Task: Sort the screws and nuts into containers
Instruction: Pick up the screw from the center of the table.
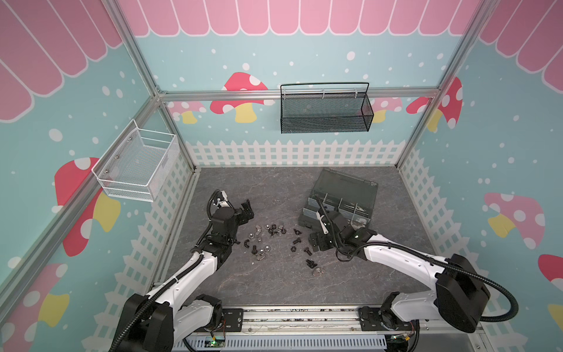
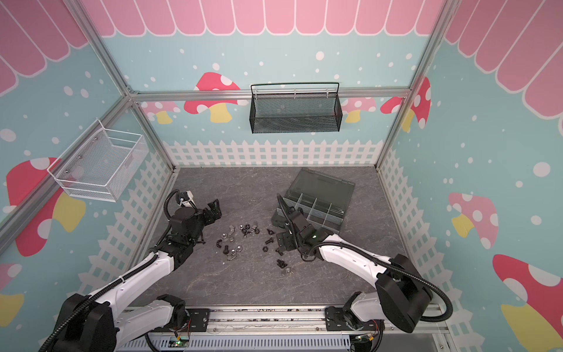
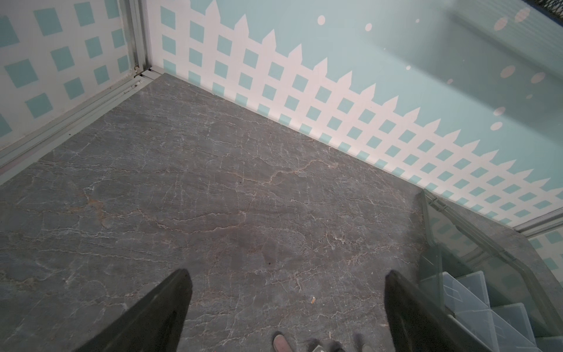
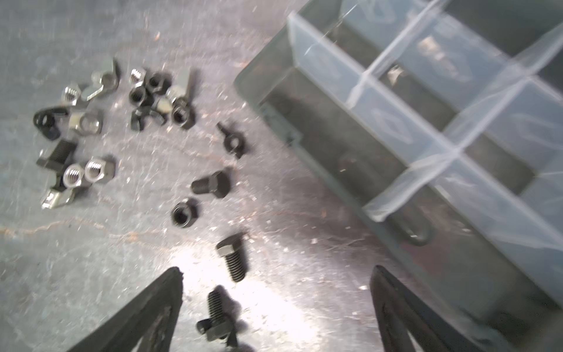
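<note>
Mostly we see the screws (image 4: 231,262) and nuts (image 4: 182,213) lying loose on the grey marbled table (image 1: 274,189) between the arms, just beside the containers (image 1: 350,204), cells of an open-lidded organizer whose pale dividers bear diamond-shaped marks too blurred for us to read. We find the right gripper (image 4: 275,271) spread wide and empty over two black screws, while the left gripper (image 3: 288,272) hangs spread wide near the pile's far side.
</note>
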Controlling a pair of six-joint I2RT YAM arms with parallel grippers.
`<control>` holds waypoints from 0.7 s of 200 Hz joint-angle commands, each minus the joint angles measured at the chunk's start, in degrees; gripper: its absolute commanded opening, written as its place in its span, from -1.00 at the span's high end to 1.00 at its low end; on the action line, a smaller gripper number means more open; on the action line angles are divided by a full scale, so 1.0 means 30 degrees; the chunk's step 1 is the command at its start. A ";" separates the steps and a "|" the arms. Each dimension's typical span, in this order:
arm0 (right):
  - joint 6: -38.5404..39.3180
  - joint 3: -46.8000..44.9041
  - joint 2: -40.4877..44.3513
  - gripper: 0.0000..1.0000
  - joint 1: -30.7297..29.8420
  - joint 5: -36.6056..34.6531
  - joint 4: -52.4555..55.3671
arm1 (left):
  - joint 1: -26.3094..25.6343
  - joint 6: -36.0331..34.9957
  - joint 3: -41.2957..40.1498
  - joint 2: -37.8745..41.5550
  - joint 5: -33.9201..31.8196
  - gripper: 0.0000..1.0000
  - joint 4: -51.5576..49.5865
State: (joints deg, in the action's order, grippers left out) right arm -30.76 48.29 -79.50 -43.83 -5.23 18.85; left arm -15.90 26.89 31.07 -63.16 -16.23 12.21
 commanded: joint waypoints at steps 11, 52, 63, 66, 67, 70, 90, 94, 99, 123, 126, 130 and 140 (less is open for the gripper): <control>-0.0338 0.1216 -0.1784 -0.74 -0.1231 0.0894 0.1189 | -0.0089 0.0674 0.0078 0.0310 -0.0579 -0.99 -0.0471; 0.0042 0.1704 -0.3548 -0.31 -0.1912 0.1362 0.1743 | -0.0060 0.0762 0.0061 0.0283 -0.1294 -0.99 -0.0671; 0.0147 0.1729 -0.3825 -0.17 -0.1940 0.1400 0.1778 | -0.0062 0.0769 0.0040 0.0280 -0.1391 -0.99 -0.0671; 0.0180 0.1750 -0.3913 -0.13 -0.1941 0.1380 0.1817 | -0.0065 0.0762 0.0043 0.0273 -0.1391 -0.99 -0.0674; 0.0178 0.1762 -0.3940 -0.11 -0.1927 0.1386 0.1824 | -0.0063 0.0762 0.0029 0.0277 -0.1389 -0.99 -0.0672; 0.0202 0.1794 -0.4033 -0.06 -0.1943 0.1356 0.1845 | -0.0061 0.0776 0.0016 0.0262 -0.1402 -0.99 -0.0671; 0.0338 0.2060 -0.4667 0.18 -0.1938 0.1074 0.2066 | -0.0053 0.0806 -0.0015 0.0280 -0.1498 -0.99 -0.0645; 0.0335 0.2134 -0.4795 0.21 -0.1941 0.1033 0.2080 | -0.0061 0.0819 -0.0046 0.0269 -0.1504 -0.99 -0.0642; 0.0355 0.2203 -0.4999 0.22 -0.1940 0.0985 0.2098 | -0.0061 0.0820 -0.0047 0.0280 -0.1541 -0.99 -0.0614; 0.0475 0.2504 -0.5696 0.29 -0.1941 0.0658 0.2068 | -0.0061 0.0850 -0.0132 0.0207 -0.1576 -0.99 -0.0554; 0.0499 0.2546 -0.5773 0.29 -0.1941 0.0598 0.2066 | -0.0061 0.0831 -0.0132 0.0194 -0.1568 -0.99 -0.0546; 0.0515 0.2585 -0.5869 0.30 -0.1941 0.0500 0.2071 | -0.0061 0.0839 -0.0115 0.0191 -0.1563 -0.99 -0.0553; 0.0583 0.2666 -0.6099 0.33 -0.1941 0.0319 0.2093 | -0.0061 0.0820 -0.0161 0.0160 -0.1563 -0.99 -0.0553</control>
State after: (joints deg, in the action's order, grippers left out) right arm -29.41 54.76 -96.07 -49.50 -2.24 23.66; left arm -15.90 27.88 31.05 -63.11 -19.62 11.33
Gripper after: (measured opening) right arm 0.349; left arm 0.994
